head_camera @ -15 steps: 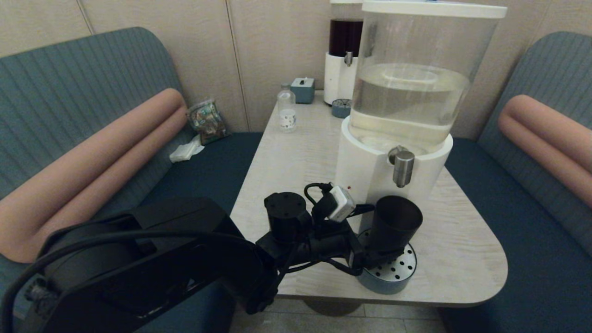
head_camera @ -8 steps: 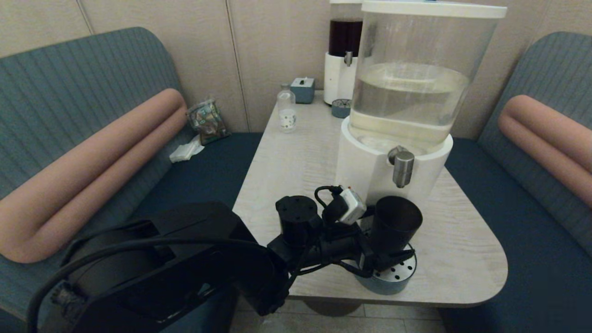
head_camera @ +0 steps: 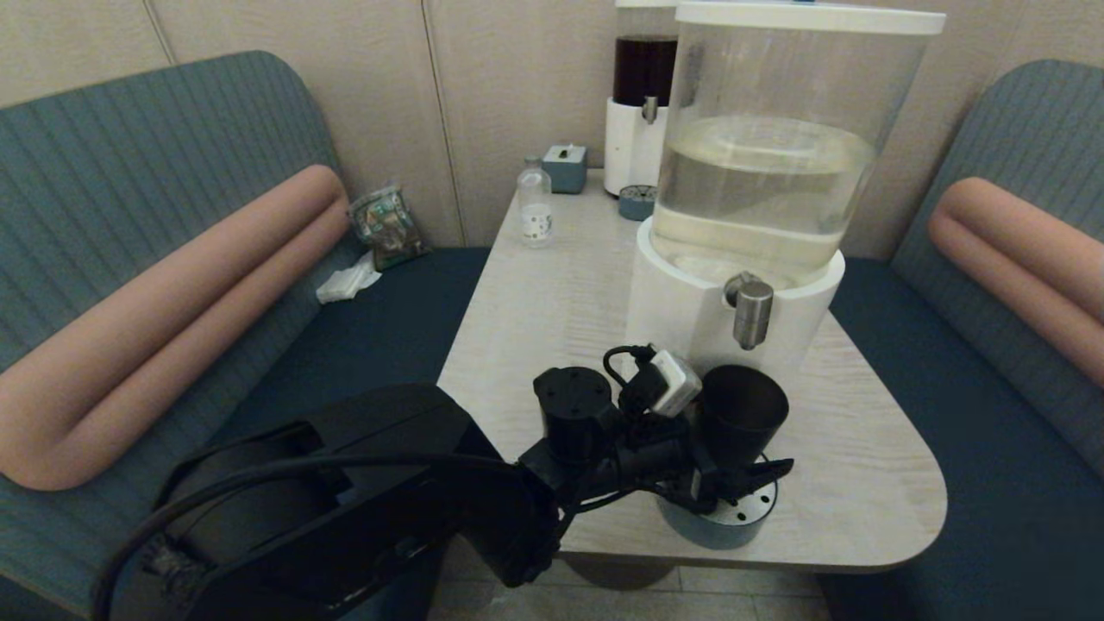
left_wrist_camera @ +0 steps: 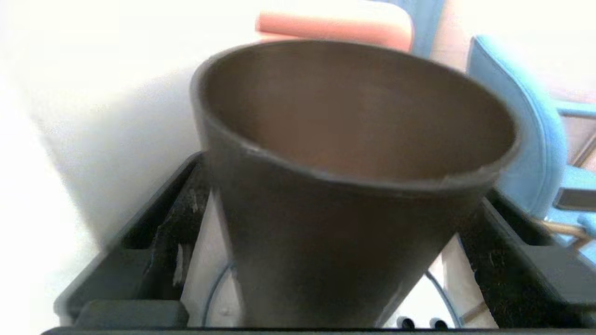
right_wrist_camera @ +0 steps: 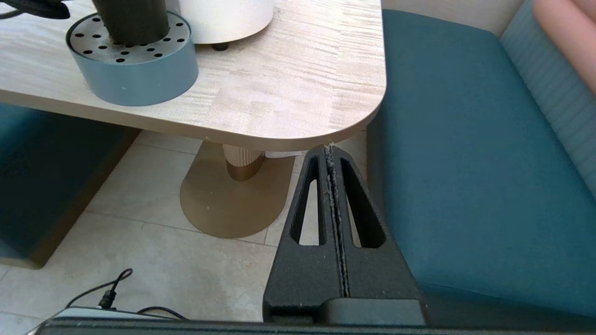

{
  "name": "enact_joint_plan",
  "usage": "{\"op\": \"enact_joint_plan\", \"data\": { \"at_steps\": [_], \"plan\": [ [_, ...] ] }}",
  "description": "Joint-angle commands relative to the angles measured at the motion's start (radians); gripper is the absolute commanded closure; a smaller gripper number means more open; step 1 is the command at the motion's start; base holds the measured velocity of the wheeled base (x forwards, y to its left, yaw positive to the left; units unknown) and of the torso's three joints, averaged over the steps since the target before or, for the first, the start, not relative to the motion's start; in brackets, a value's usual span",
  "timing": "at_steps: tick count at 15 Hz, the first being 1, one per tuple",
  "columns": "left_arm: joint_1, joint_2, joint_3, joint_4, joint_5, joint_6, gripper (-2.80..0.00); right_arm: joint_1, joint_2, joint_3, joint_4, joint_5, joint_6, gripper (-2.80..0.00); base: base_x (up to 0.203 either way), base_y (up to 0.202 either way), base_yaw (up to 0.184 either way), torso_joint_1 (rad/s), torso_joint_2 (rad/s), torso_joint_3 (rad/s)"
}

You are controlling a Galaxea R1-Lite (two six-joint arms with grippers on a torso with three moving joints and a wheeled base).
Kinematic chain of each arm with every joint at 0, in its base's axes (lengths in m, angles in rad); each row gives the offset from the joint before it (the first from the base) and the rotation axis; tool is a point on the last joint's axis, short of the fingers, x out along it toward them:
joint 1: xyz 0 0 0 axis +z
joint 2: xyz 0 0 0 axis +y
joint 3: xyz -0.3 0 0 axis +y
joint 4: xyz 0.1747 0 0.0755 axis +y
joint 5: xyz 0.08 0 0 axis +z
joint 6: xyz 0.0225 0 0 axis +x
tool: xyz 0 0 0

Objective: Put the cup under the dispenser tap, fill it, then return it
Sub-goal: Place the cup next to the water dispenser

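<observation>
Upright and empty, the dark brown tapered cup [head_camera: 742, 414] stands on the round perforated drip tray [head_camera: 749, 509] just below the steel tap [head_camera: 752, 315], with the left gripper's open fingers flanking its lower half. Two dispensers share the table [head_camera: 535, 302]: one large [head_camera: 759, 172], one smaller [head_camera: 636, 112]. The right gripper [right_wrist_camera: 331, 153], fingers pressed together, hangs beside the table's corner.

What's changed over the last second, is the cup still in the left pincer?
The left pincer has slid right, its fingers still flanking the cup, though contact isn't clear. The cup hardly moved, standing on the drip tray below the tap. The right pincer is parked, shut, below the table edge.
</observation>
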Motion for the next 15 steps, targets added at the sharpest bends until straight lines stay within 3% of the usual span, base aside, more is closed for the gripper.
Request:
{"op": "enact_joint_plan", "data": {
  "at_steps": [1, 8, 15],
  "plan": [
    [0.001, 0.005, -0.008, -0.008, 0.001, -0.002, 0.00, 0.000, -0.002, 0.001, 0.000, 0.001, -0.001, 0.00, 0.000, 0.000, 0.000, 0.000, 0.00, 0.000],
    [-0.015, -0.002, 0.015, -0.026, -0.001, -0.007, 0.00, 0.000, -0.002, 0.001, 0.000, 0.001, -0.001, 0.00, 0.000, 0.000, 0.000, 0.000, 0.00, 0.000],
    [-0.040, -0.133, 0.179, -0.063, 0.020, -0.038, 0.00, 0.000, -0.002, 0.001, 0.000, 0.000, -0.001, 0.00, 0.000, 0.000, 0.000, 0.000, 0.00, 0.000]
  ]
}}
